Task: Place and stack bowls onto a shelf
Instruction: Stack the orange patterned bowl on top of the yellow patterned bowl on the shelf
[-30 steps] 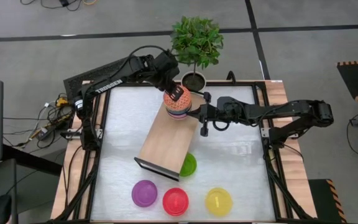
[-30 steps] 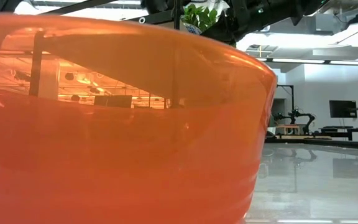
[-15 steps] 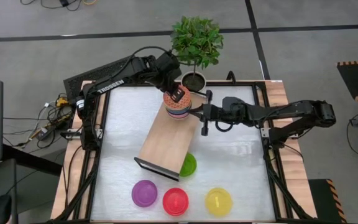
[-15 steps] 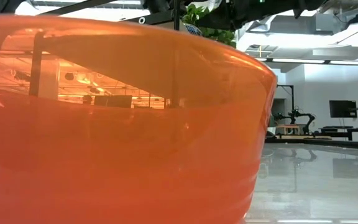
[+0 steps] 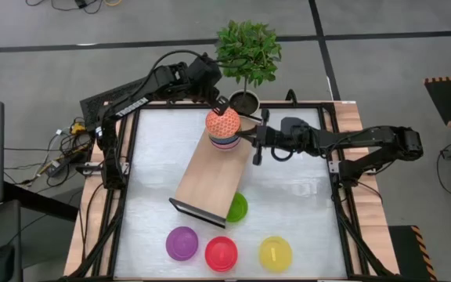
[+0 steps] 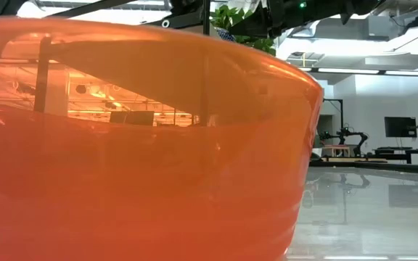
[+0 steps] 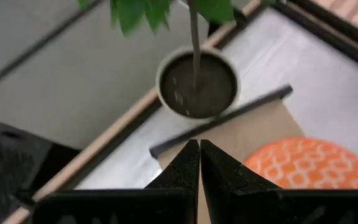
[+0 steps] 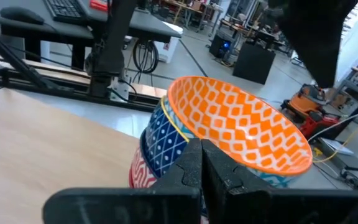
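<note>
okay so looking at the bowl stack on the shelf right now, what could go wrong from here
1. The stack of patterned bowls sits near the far end of the shelf, and in the right wrist view the top orange-patterned bowl tilts. A nudge could topple it.
2. The right gripper, shut, is right beside the stack; moving toward it could push the bowls.
3. The left gripper, shut, hangs between the stack and the plant pot and could clip either.

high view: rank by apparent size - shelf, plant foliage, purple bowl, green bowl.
1. shelf, clearly largest.
2. plant foliage.
3. purple bowl.
4. green bowl, but it is partly hidden under the shelf's edge, so only its visible part looks smaller; true size versus the purple bowl is unsure.
</note>
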Action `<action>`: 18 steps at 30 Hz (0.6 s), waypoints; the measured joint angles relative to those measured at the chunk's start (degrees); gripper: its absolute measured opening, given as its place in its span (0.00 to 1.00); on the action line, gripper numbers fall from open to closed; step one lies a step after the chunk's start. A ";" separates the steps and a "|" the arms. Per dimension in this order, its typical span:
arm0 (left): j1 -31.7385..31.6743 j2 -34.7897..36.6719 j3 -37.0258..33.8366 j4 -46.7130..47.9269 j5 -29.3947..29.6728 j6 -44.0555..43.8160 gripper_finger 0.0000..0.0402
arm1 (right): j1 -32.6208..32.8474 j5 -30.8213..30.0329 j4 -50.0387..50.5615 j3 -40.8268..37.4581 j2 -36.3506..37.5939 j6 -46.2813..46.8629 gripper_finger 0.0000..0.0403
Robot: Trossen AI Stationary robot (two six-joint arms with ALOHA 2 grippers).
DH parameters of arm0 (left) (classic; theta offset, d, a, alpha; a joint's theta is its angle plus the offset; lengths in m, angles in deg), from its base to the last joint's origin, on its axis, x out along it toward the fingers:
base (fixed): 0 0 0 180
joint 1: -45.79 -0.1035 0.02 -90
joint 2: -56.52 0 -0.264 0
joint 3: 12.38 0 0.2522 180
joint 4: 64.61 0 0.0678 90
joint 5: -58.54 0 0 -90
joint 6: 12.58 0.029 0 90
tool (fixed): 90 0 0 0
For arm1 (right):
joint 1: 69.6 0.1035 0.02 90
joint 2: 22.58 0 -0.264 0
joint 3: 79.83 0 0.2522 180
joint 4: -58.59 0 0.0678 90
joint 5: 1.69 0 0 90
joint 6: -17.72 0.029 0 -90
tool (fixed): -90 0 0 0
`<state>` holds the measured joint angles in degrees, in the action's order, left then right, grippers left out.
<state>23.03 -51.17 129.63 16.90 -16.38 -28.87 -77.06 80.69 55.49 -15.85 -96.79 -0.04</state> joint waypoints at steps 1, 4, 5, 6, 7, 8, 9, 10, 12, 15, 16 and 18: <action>-0.22 -0.12 -0.15 0.80 -1.17 -0.06 0.00 | -0.13 0.04 0.04 0.00 0.00 -0.38 0.05; -0.62 -1.37 -0.25 2.79 -2.01 -0.42 0.00 | -0.49 0.24 0.01 0.00 0.00 -0.75 0.05; -0.63 -1.60 -0.26 2.55 -2.16 -0.66 0.00 | -0.66 0.42 0.01 0.00 0.00 -0.75 0.05; -0.62 -1.70 -0.33 2.76 -2.25 -0.75 0.00 | -0.75 0.53 0.05 0.00 0.00 -0.76 0.05; -0.60 -1.88 -0.33 2.76 -2.33 -0.79 0.00 | -0.88 0.85 0.10 0.00 0.00 -0.75 0.05; -0.58 -2.03 -0.31 2.12 -2.40 -0.81 0.00 | -0.93 1.36 0.24 0.00 0.00 -0.75 0.05; -0.55 -2.03 -0.25 1.95 -2.82 -0.87 0.00 | -1.00 1.54 0.50 0.00 0.00 -0.75 0.05; -0.55 -2.08 -0.25 2.50 -3.34 -0.89 0.00 | -1.01 1.69 0.79 0.00 0.00 -0.77 0.05; -0.58 -2.24 -0.29 3.34 -3.89 -0.94 0.00 | -1.01 1.79 1.33 0.00 0.00 -0.77 0.05; -0.60 -2.22 -0.29 3.70 -3.26 -0.94 0.00 | -1.03 1.84 1.66 -0.02 0.00 -0.79 0.05; -0.60 -2.22 -0.29 3.75 -3.08 -1.23 0.00 | -1.03 1.84 1.67 -0.02 0.00 -0.79 0.05; -0.68 -2.21 -0.29 4.39 -2.82 -1.44 0.00 | -1.03 1.84 1.69 -0.02 -0.02 -0.79 0.05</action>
<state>22.36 -53.38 129.34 21.29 -19.20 -30.31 -78.10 82.53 57.18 -15.87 -96.81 -0.83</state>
